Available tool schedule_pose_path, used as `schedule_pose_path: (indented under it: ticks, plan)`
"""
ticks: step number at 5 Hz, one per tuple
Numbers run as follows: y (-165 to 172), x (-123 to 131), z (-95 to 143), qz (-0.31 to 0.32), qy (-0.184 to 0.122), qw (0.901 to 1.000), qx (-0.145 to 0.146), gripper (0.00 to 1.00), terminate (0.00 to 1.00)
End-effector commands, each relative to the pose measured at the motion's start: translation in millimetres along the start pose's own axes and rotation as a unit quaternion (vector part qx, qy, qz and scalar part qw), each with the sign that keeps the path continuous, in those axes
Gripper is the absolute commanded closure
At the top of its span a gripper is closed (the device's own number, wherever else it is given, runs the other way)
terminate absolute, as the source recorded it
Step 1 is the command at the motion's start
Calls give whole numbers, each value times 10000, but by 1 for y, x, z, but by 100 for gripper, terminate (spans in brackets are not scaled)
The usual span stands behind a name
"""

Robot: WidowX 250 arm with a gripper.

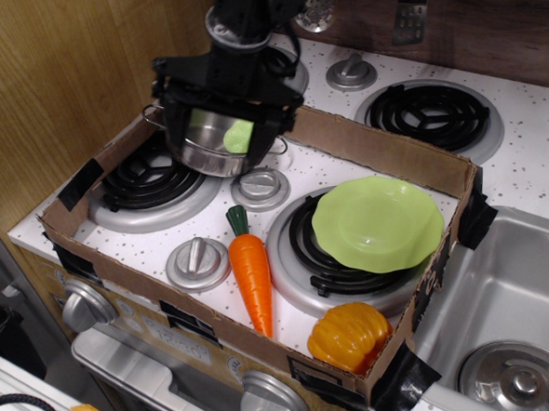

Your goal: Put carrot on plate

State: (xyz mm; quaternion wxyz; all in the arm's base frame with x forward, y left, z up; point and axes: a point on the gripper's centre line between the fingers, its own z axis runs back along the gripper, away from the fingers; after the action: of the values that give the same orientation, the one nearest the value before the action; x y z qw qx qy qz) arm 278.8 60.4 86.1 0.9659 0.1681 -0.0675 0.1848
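Observation:
The orange carrot [252, 275] with a dark green top lies on the white speckled stove surface between two silver knobs and the front right burner, tip toward the front. The lime-green plate [378, 222] rests on the front right burner, to the right of the carrot. My black gripper [216, 139] hangs open and empty above the steel pot [207, 135], behind and above the carrot, its two fingers spread wide.
The steel pot holds a light green lump [240, 136]. An orange-yellow pumpkin [349, 337] sits at the front right corner of the cardboard wall [383, 157] that rings the stove. Silver knobs [198, 262] stand left of the carrot. A sink [523, 302] lies at right.

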Motion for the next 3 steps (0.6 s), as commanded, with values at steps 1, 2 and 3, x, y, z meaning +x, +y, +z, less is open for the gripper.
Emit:
schedule_pose_path:
  ticks: [1, 2, 3]
  plan:
    - [11, -13, -4, 458, 374, 9981, -196, 0, 0]
    - [11, -14, -8, 532, 358, 9963, -573, 0, 0]
    - [11, -14, -16, 734, 303, 9936, -799, 0, 0]
